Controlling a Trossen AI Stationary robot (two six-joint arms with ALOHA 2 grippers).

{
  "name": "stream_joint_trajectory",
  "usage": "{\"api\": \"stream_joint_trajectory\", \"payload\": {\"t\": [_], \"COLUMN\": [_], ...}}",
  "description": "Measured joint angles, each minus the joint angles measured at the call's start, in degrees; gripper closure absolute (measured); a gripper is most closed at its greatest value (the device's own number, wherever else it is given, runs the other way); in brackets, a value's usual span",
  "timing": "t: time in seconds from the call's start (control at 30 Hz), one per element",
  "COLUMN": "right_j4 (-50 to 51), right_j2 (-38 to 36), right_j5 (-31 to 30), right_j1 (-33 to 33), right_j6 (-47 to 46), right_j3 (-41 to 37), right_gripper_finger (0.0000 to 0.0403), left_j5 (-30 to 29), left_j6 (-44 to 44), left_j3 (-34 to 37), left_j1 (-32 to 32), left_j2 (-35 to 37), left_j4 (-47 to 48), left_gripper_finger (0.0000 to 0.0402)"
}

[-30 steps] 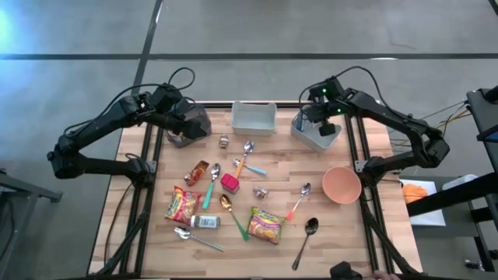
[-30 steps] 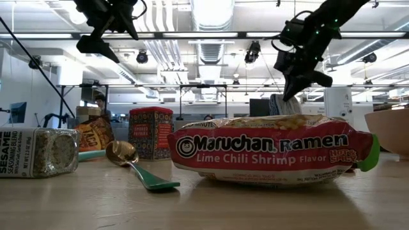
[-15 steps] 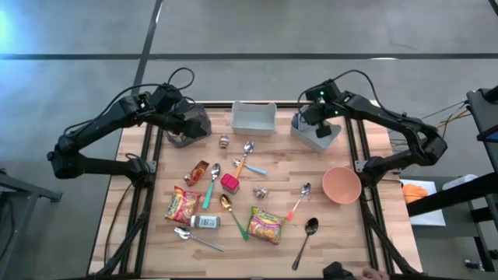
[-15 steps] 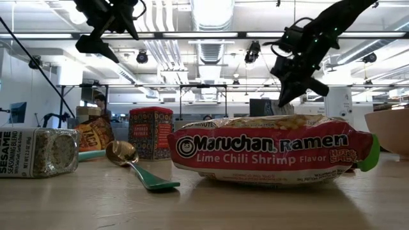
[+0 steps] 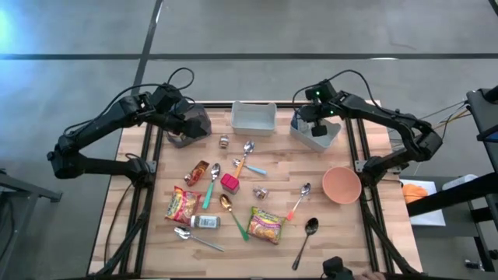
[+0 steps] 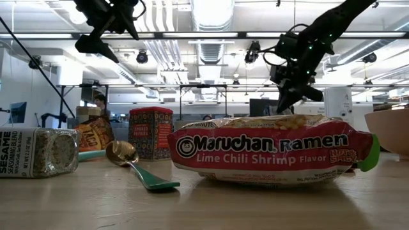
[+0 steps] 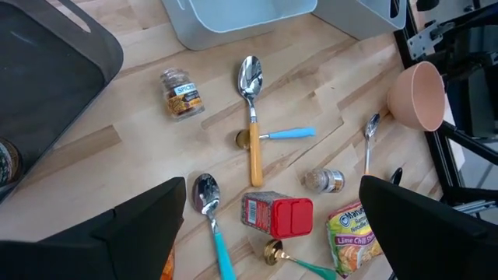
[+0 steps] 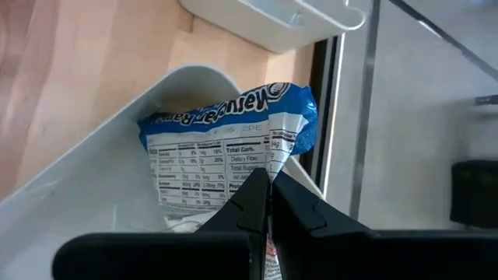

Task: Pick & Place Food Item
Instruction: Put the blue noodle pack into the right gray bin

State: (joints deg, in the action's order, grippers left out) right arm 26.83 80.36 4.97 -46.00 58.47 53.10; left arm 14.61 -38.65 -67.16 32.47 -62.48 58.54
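The right claw (image 8: 268, 204), pinched tight on the blue noodle packet's (image 8: 226, 148) crinkly edge over the far-right bin (image 5: 327, 137); light, soft, brittle inside.

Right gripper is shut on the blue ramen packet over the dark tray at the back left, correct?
Not quite. The right gripper is shut on the blue ramen packet, but over the pale grey bin at the back right, as the right wrist and high views show.
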Motion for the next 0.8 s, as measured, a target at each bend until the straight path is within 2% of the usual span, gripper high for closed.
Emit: {"api": "stream_joint_trajectory", "payload": {"t": [0.37,0.53,0.8], "right_j4": [0.1,0.0,0.0], "right_j2": [0.0,0.0,0.0], "right_j5": [0.0,2.8,4.0], "right_j1": [0.0,0.2,0.2], "right_j6": [-3.7,-5.1,-9.6], "right_j3": [0.0,0.0,0.0], "right_gripper_finger": [0.0394,0.0394,0.0394], "left_j5": [0.0,0.0,0.0], "left_j6": [0.0,0.0,-0.6], "left_j3": [0.0,0.0,0.0], "left_j1": [0.0,0.0,0.0], "left_j2": [0.0,0.0,0.0], "left_j4": [0.0,0.0,0.0], "left_gripper_finger": [0.0015,0.0015,0.0015]}}
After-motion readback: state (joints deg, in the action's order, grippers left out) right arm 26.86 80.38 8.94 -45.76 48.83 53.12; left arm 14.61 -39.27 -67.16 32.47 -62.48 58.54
